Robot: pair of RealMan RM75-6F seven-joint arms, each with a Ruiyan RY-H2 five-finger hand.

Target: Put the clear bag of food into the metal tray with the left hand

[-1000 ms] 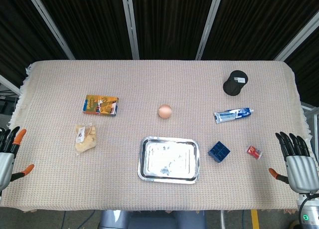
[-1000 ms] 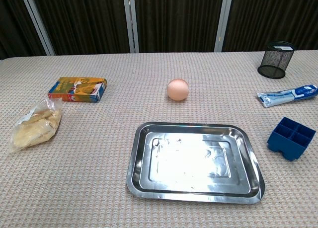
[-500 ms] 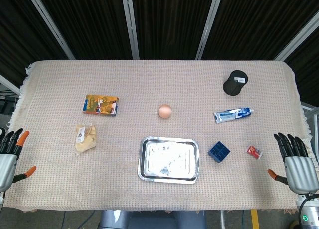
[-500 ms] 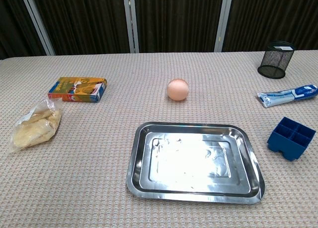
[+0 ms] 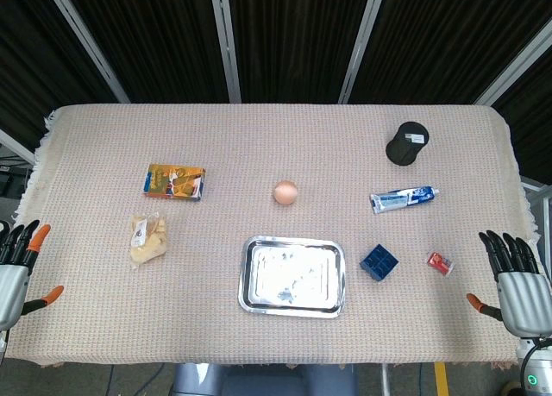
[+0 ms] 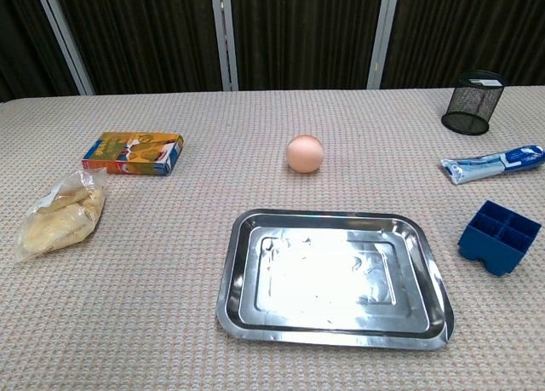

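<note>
Two robot hands flank the table in the head view, the left hand [image 5: 15, 271] and right hand [image 5: 516, 279] each empty with fingers spread, well apart from the clear bag of food [image 5: 147, 237], which lies left of the metal tray [image 5: 292, 276]. In the chest view, the bag rests on the tablecloth [image 6: 153, 263] below an orange box [image 6: 133, 152], outside the tray, with neither hand visible.

Bright even overhead light, white glare on the metal tray [image 5: 292, 276] (strongest centrally), soft faint shadows, sharp focus throughout
</note>
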